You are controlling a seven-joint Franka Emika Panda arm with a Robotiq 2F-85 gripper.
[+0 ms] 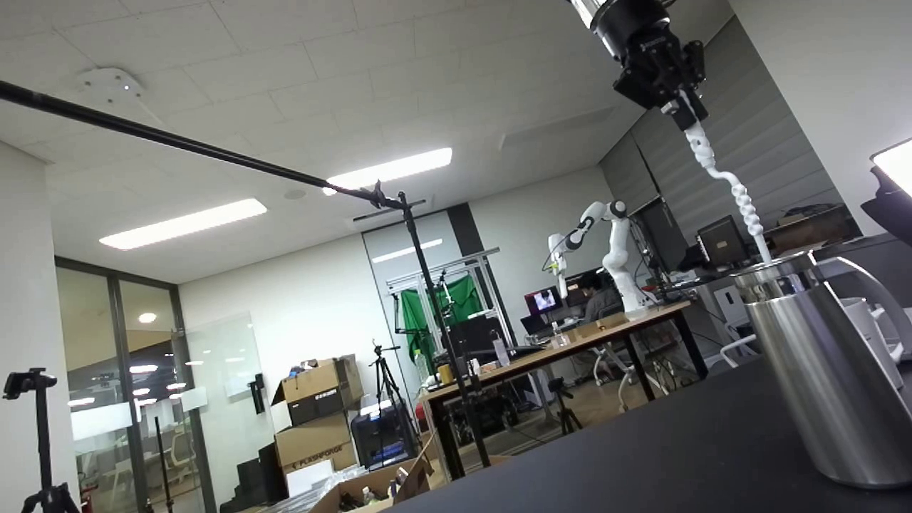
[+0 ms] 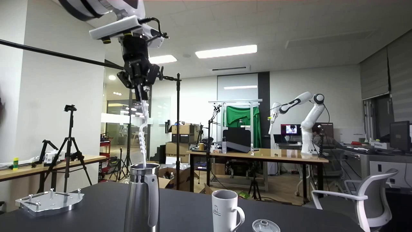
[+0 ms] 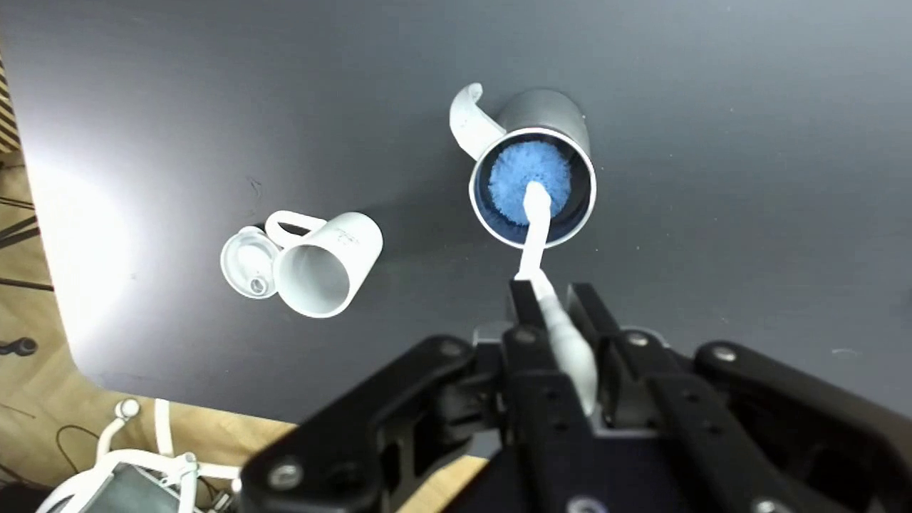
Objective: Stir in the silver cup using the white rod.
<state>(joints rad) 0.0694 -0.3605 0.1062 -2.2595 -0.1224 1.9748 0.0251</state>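
Note:
The silver cup [image 1: 819, 370] stands upright on the black table, with a handle at its side; it also shows in an exterior view [image 2: 134, 203] and in the wrist view [image 3: 547, 112]. My gripper [image 1: 690, 117] is above the cup, its fingers closed around the upper end of the white rod [image 1: 744, 206]. The rod is a bent, twisted white stem, also seen in an exterior view [image 2: 142, 138]. In the wrist view the rod [image 3: 536, 239] slants between the fingertips [image 3: 553, 288] into the cup mouth. A blue bristle head [image 3: 527, 167] on its lower end is inside the cup.
A white mug [image 3: 363, 239] with a handle stands beside the cup, with a clear lid [image 3: 249, 263] close to it. A metal plate with posts [image 2: 50, 204] lies on the table [image 3: 712, 142] at its far left in an exterior view. A tripod [image 2: 67, 145] stands behind it.

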